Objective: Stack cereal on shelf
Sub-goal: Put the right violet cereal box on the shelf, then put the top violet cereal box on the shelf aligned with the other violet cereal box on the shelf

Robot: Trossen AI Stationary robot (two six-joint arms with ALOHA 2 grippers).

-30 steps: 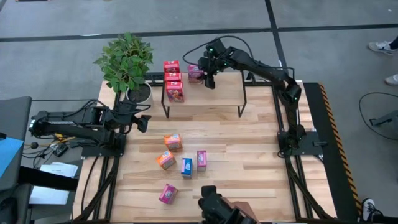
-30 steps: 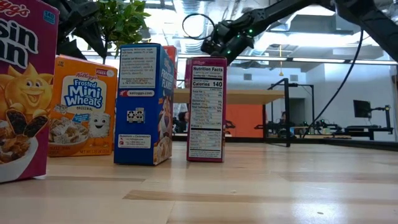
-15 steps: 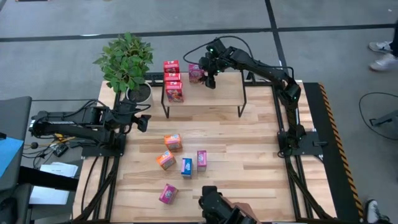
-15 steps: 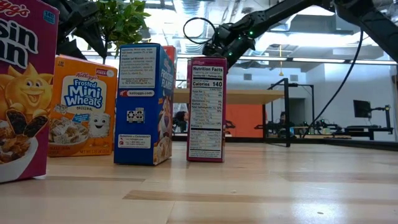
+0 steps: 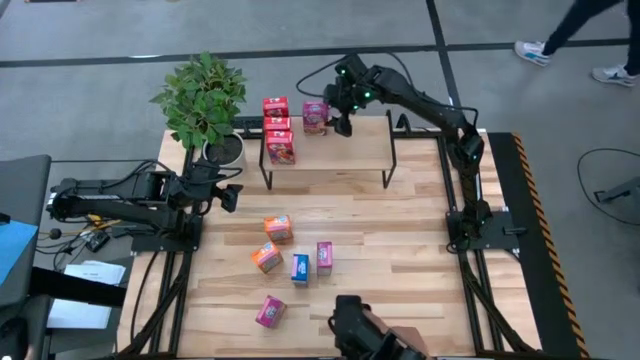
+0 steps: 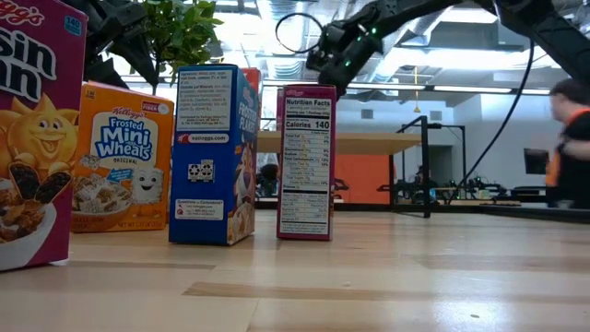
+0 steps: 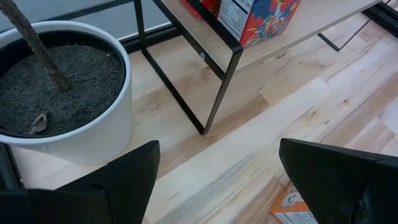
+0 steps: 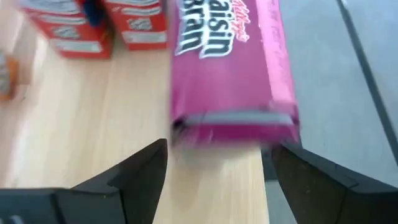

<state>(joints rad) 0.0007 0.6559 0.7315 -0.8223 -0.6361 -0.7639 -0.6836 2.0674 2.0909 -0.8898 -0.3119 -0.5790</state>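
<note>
The light-wood shelf (image 5: 340,150) stands at the table's far side on black legs. Three red cereal boxes (image 5: 279,126) stand on its left end, and a magenta box (image 5: 315,117) stands beside them near the far edge. My right gripper (image 5: 343,122) is open just right of the magenta box. In the right wrist view (image 8: 221,149) its fingers stand short of the box (image 8: 233,59) and touch nothing. My left gripper (image 5: 230,197) is open and empty at the table's left edge, also seen in its wrist view (image 7: 217,186). Several boxes stand on the tabletop: orange (image 5: 279,228), orange (image 5: 266,257), blue (image 5: 300,268), magenta (image 5: 324,257), magenta (image 5: 270,311).
A potted plant (image 5: 205,100) in a white pot (image 7: 62,93) stands left of the shelf, close to my left gripper. The shelf's right half (image 5: 365,140) is bare wood. A person walks on the floor beyond the table (image 5: 575,30).
My right gripper has drawn back from the magenta box on the shelf, going up and a little toward the table's right edge. The box stays standing on the shelf. A person has walked into view beyond the table.
</note>
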